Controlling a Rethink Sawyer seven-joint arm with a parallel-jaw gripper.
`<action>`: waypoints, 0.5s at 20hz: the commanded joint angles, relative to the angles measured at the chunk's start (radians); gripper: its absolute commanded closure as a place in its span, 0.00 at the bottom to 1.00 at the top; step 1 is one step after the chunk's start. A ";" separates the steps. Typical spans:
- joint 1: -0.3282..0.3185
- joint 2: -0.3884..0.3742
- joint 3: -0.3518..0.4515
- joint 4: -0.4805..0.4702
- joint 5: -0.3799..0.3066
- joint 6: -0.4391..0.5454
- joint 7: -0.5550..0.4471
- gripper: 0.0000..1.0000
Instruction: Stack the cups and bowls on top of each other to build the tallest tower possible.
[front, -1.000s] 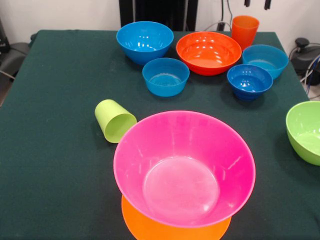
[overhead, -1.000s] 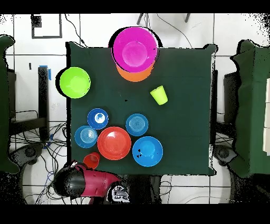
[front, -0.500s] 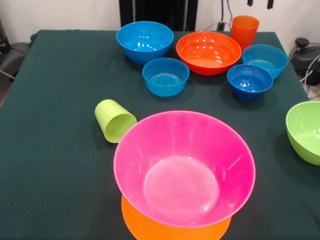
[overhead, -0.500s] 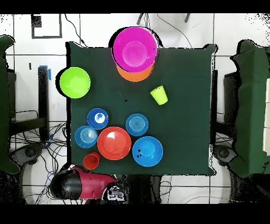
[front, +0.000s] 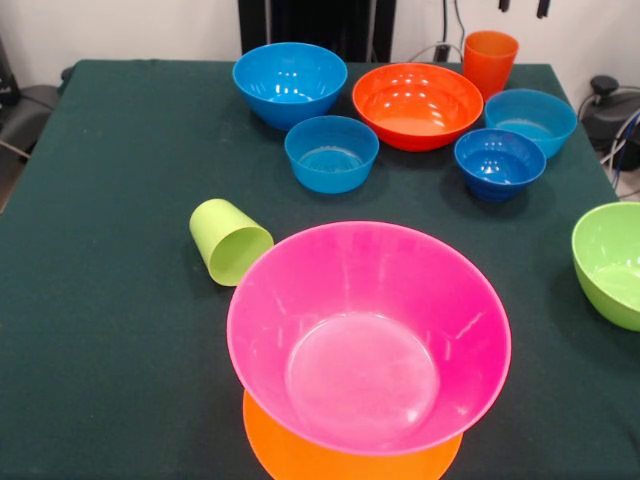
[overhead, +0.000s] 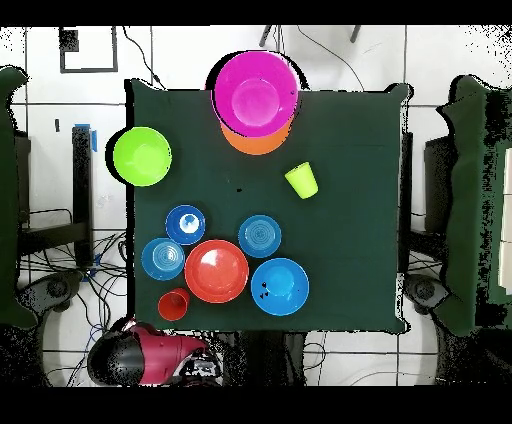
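Observation:
A large pink bowl (front: 368, 335) sits upright on the upside-down light-orange bowl (front: 300, 460) at the table's near edge; together they form the tower (overhead: 256, 92). Beside it a lime green cup (front: 229, 241) lies on its side. At the far side stand a medium blue bowl (front: 290, 82), a red-orange bowl (front: 417, 104), three small blue bowls (front: 331, 152) (front: 499, 162) (front: 530, 120) and an upright orange cup (front: 489, 60). A lime-green bowl (front: 612, 262) is at the right edge. My gripper (front: 522, 5) shows only its tips at the top, apart and empty, above the orange cup.
The dark green table (front: 120, 150) holds everything. In the overhead view my red arm (overhead: 140, 355) is folded off the table beside its bottom-left corner. Cables (overhead: 70, 270) lie on the floor to the left, and dark chairs (overhead: 475, 200) flank the table.
My arm has drawn back further from the table towards its base. The gripper tips have stayed at about the same height at the top edge. No bowl or cup has moved.

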 joint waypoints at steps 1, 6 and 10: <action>0.062 0.073 -0.054 -0.062 0.015 -0.077 0.181 0.00; 0.096 0.127 -0.091 -0.089 0.021 -0.124 0.189 0.00; 0.109 0.118 -0.098 -0.083 0.024 -0.124 0.200 0.00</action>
